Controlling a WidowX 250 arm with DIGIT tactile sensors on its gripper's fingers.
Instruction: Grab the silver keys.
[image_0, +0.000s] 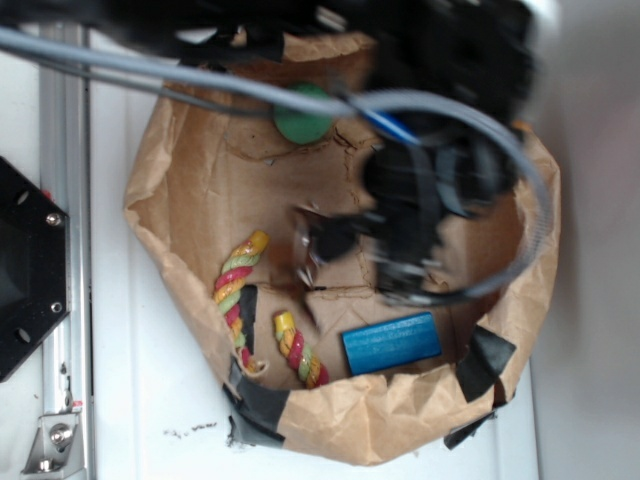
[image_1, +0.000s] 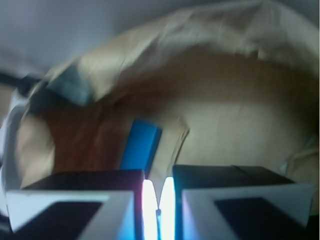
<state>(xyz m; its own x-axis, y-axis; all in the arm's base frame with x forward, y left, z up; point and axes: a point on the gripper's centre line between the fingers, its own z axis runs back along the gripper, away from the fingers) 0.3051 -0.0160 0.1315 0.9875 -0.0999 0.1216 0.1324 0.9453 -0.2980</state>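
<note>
— Not to be made out on the floor of the brown paper bin (image_0: 175, 180), the silver keys (image_0: 303, 243): only a small shiny blur, touching or just beside a dark part of the gripper (image_0: 335, 240). Too blurred to say which.

— Pinched already?

— Cannot tell. Seen from the wrist, fingers (image_1: 75, 205) drawn nearly together, only a thin bright slit left between them; no key plainly showing in that slit.

— Handling?

— Probably light, hard and slippery; flat blades loose on a thin ring, likely to fan out, swing or slide off smooth pads. Best taken across the stacked blades near the ring, not by one blade's edge or the wire itself. Soft, creased paper underneath, so likely to give when pressed.

— Neighbours?

— Striped rope toy (image_0: 238, 275) toward the wall; blue block (image_0: 391, 343) by the taped rim; green ball (image_0: 303, 118) well apart at the far side, partly under a grey cable (image_0: 150, 62).
</note>
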